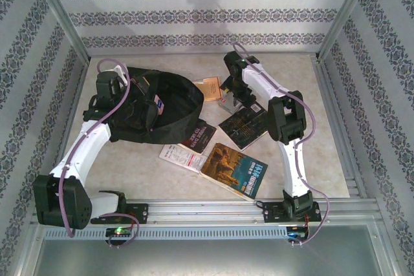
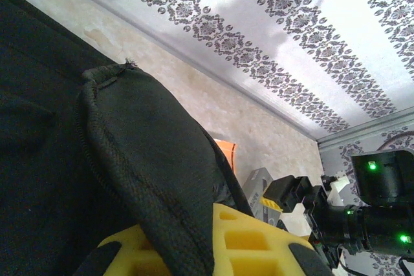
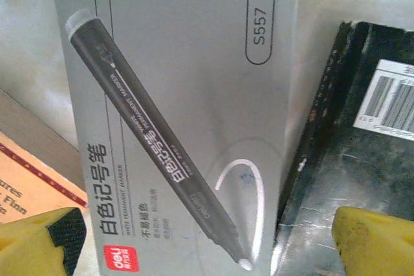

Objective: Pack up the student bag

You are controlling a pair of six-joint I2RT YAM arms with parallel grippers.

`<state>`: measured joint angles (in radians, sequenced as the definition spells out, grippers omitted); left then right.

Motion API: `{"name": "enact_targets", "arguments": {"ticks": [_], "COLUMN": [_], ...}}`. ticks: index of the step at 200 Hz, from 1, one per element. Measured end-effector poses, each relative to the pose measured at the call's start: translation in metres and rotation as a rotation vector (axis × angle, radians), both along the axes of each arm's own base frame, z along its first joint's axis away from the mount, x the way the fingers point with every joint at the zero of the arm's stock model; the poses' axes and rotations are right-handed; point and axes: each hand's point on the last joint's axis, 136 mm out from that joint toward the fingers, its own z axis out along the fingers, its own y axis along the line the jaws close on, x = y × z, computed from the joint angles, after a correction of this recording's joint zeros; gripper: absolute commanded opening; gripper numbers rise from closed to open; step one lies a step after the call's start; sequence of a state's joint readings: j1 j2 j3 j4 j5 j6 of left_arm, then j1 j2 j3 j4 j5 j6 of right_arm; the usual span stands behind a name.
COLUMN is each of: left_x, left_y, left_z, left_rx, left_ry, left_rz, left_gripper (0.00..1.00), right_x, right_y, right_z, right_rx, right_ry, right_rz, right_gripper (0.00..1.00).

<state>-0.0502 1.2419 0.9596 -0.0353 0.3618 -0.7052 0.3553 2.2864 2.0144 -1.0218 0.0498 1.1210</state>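
Note:
The student bag (image 1: pixel 169 103), a big black backpack, lies at the left of the table with its mouth gaping towards the right. My left gripper (image 1: pixel 138 105) is shut on the bag's fabric rim (image 2: pixel 149 179), which runs between the yellow fingers (image 2: pixel 259 244). A grey marker box (image 3: pixel 181 114) lies right of the bag. My right gripper (image 1: pixel 234 92) hangs just above it, open, with one yellow fingertip (image 3: pixel 39 237) on each side of the box. A dark book (image 3: pixel 362 153) touches the box's right side and an orange-brown book (image 3: pixel 29 172) lies at its left.
More books lie in front of the bag: a dark red one (image 1: pixel 199 135), a white booklet (image 1: pixel 183 157) and a colourful one (image 1: pixel 234 170). The orange-brown book (image 1: pixel 208 86) sits by the bag's mouth. Patterned walls close in three sides.

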Motion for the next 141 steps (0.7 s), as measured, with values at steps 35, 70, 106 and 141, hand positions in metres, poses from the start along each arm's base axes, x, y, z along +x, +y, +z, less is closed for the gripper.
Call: {"name": "enact_targets", "arguments": {"ticks": [35,70,106,141], "left_x": [0.000,0.000,0.000,0.002], "left_y": [0.000,0.000,0.000,-0.001], "left_z": [0.000,0.000,0.000,-0.002], "left_rx": [0.000,0.000,0.000,-0.003], "left_ry": [0.000,0.000,0.000,0.004], "left_rz": [0.000,0.000,-0.001,-0.007], "left_gripper": [0.00,0.00,0.00,0.00], "right_x": [0.009,0.014,0.021,0.020], "right_y": [0.003,0.003,0.006,0.005], "right_z": [-0.008,-0.035,-0.035,-0.039], "right_rx": [0.029,0.025,0.031,0.021], "right_ry": [-0.010,0.032,0.024,0.034], "right_rz": [-0.032,-0.041,-0.040,-0.028], "right_gripper": [0.98,0.98,0.95,0.86]}}
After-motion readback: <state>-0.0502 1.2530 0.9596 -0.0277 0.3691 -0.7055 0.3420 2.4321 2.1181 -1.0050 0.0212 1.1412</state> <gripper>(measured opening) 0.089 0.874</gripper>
